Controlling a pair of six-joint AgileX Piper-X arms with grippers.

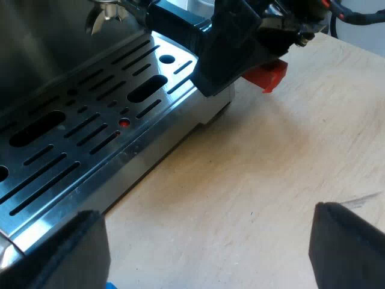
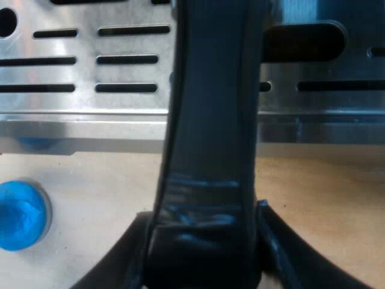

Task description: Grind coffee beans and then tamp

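The left gripper (image 1: pixel 204 226) hangs over the bare wooden table (image 1: pixel 289 156), just beside the front edge of the espresso machine's slotted metal drip tray (image 1: pixel 90 126). Its two black fingers stand wide apart with nothing between them.

The right gripper (image 1: pixel 240 42) is at the tray's far corner, clamped on the holder (image 1: pixel 174 24). The holder's red end (image 1: pixel 266 75) pokes out past the gripper, beyond the tray's edge and above the table. From the right wrist, the dark handle (image 2: pixel 210 120) runs straight out between the right gripper's (image 2: pixel 204 247) fingers, which press against both its sides, and it reaches across the tray's front edge.

A blue tamper (image 2: pixel 21 214) stands on the table close to the tray's front edge, apart from the handle and clear of both grippers.
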